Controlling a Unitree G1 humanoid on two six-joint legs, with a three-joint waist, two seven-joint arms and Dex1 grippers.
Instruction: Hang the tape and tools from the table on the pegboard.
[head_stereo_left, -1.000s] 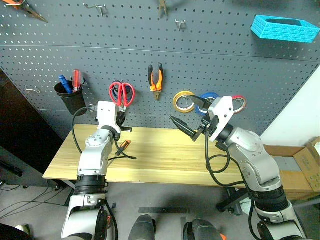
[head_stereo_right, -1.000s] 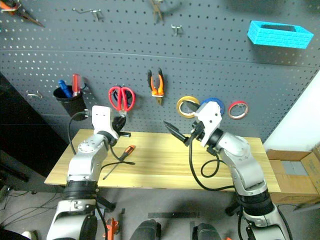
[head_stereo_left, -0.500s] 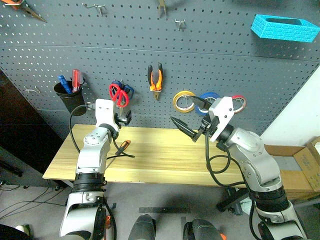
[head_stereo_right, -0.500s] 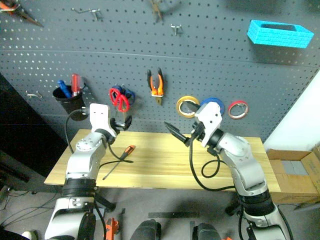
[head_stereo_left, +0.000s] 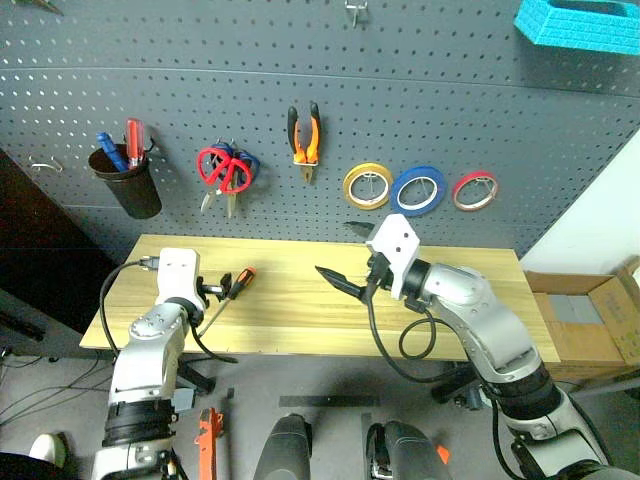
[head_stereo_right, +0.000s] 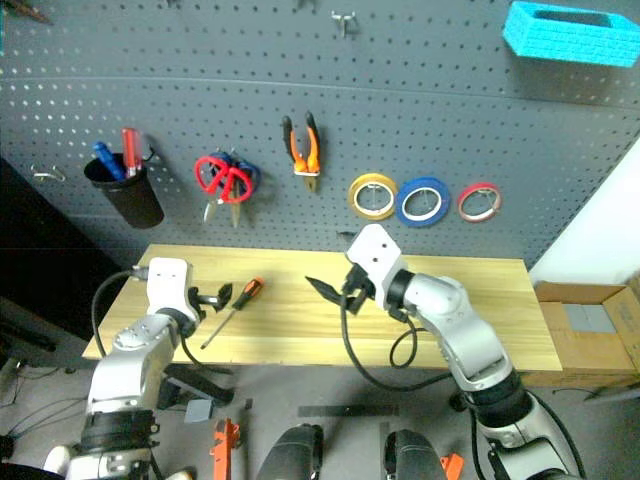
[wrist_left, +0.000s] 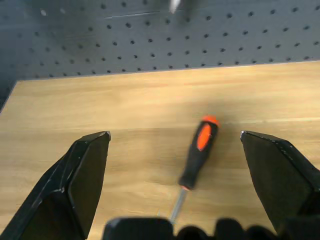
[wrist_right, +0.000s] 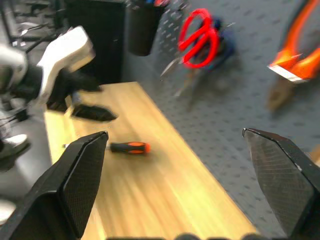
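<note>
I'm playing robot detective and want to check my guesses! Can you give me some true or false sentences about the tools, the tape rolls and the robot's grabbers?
1. The red-handled scissors hang on the dark grey pegboard. True.
2. The orange-and-black-handled screwdriver hangs on the pegboard too. False: it lies on the light wooden table.
3. The left gripper is shut on the screwdriver. False: its jaws are open, with the screwdriver lying just in front of them.
4. The blue roll of tape hangs between a yellow roll and a red roll. True.
5. The right gripper holds the orange-handled pliers. False: it is open and empty; the pliers hang on the pegboard.
</note>
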